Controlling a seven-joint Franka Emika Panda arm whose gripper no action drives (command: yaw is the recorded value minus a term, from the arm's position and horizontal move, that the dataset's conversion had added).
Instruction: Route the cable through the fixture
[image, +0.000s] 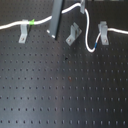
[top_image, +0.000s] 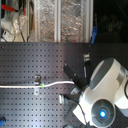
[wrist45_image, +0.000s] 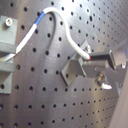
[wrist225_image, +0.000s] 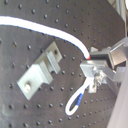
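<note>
The white cable (image: 42, 21) runs across the back of the black perforated board in the first exterior view. Its green band (image: 31, 21) sits at the left metal fixture (image: 24, 32). It climbs to my gripper (image: 80, 7), which is shut on it above the middle fixture (image: 73, 34). From there it drops in a loop to the blue band (image: 92, 47) and rises to the right fixture (image: 103, 31). In the first wrist view the cable (wrist45_image: 64, 27) passes between my fingertips at the gripper (wrist45_image: 90, 56), beside a fixture (wrist45_image: 75, 67). The second wrist view shows the gripper (wrist225_image: 91, 56) pinching the cable (wrist225_image: 50, 29).
The arm's white body (top_image: 102, 95) fills the second exterior view's lower right. Shelving with clutter (top_image: 50, 20) stands behind the board. A dark bar (image: 55, 20) hangs in front of the cable between the left and middle fixtures.
</note>
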